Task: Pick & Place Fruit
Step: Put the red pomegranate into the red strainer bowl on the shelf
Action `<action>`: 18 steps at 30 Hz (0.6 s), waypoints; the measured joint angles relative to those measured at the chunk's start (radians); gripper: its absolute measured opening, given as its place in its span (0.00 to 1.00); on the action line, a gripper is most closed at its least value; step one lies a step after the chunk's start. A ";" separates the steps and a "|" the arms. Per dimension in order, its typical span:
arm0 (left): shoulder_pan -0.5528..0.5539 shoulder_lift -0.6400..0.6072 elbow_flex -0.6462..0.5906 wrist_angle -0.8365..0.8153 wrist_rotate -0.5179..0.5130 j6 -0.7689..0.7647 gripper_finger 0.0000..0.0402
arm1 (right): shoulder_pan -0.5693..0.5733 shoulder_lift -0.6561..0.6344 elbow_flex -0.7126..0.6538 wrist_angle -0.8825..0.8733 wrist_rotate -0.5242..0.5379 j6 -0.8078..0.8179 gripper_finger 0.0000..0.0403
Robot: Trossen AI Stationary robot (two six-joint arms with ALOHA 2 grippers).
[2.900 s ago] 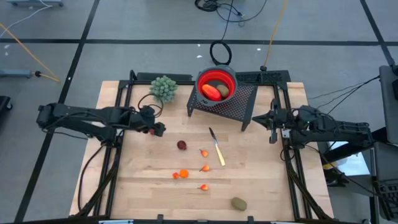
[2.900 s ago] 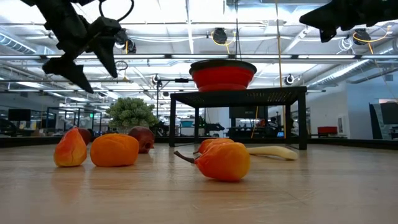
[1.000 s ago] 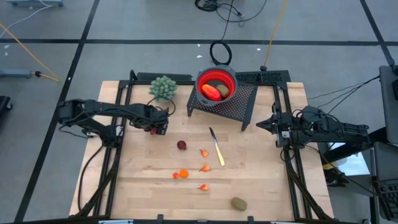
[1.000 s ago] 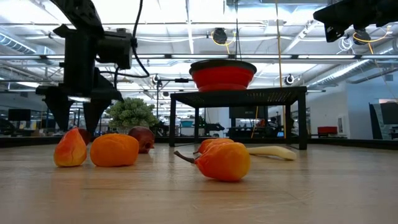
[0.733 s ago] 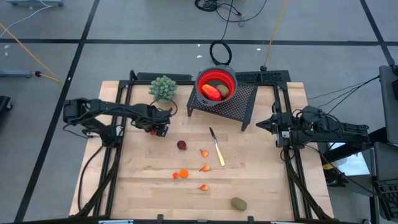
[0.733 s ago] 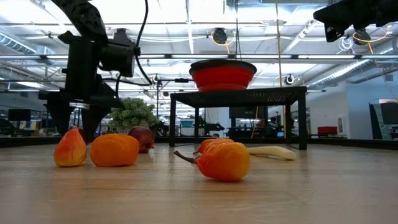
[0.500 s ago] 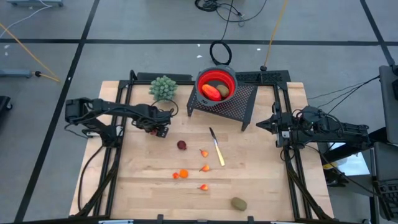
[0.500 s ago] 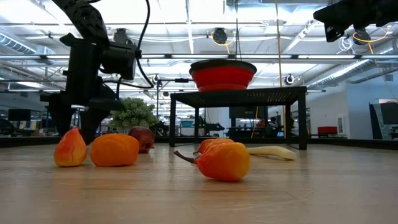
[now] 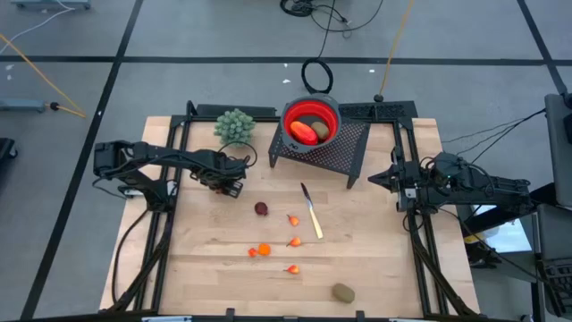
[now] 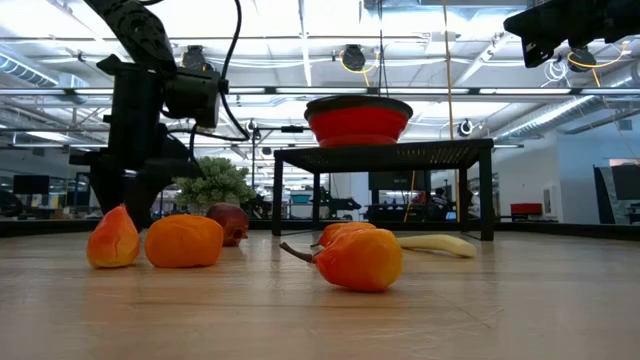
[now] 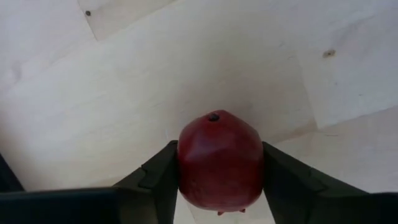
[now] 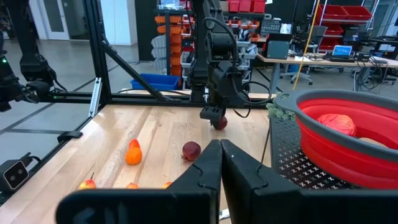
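The left end effector (image 9: 231, 188) is down at the table (image 9: 375, 268), at roughly 10 o'clock from the table centre, with its two fingers (image 11: 158, 180) pressed against both sides of a dark red ball-shaped fruit (image 11: 220, 160) that rests on the wood. A second dark red fruit (image 9: 261, 208) lies at 4 o'clock from that end effector, near it. Small orange pieces (image 9: 262, 250) are scattered around the table centre, beside a yellow-handled knife (image 9: 312, 215), and a brownish-green oval (image 9: 343, 292) lies toward 5 o'clock near the table edge. The red bowl (image 9: 311, 122) on the black stand (image 9: 344, 148) at 12 o'clock holds a red-orange oblong (image 9: 304, 132). The right end effector (image 9: 393, 179) waits at 3 o'clock, fingers together, holding nothing
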 joint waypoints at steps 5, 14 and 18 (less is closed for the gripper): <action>-0.001 -0.068 -0.001 -0.025 0.077 0.052 0.43 | 0.000 0.000 0.000 0.000 0.000 0.000 0.01; -0.056 -0.344 0.000 0.262 0.093 0.198 0.45 | 0.000 0.000 0.000 0.000 0.000 0.000 0.01; -0.098 -0.437 0.000 0.436 0.088 0.315 0.43 | 0.000 0.000 0.000 0.000 0.000 -0.001 0.01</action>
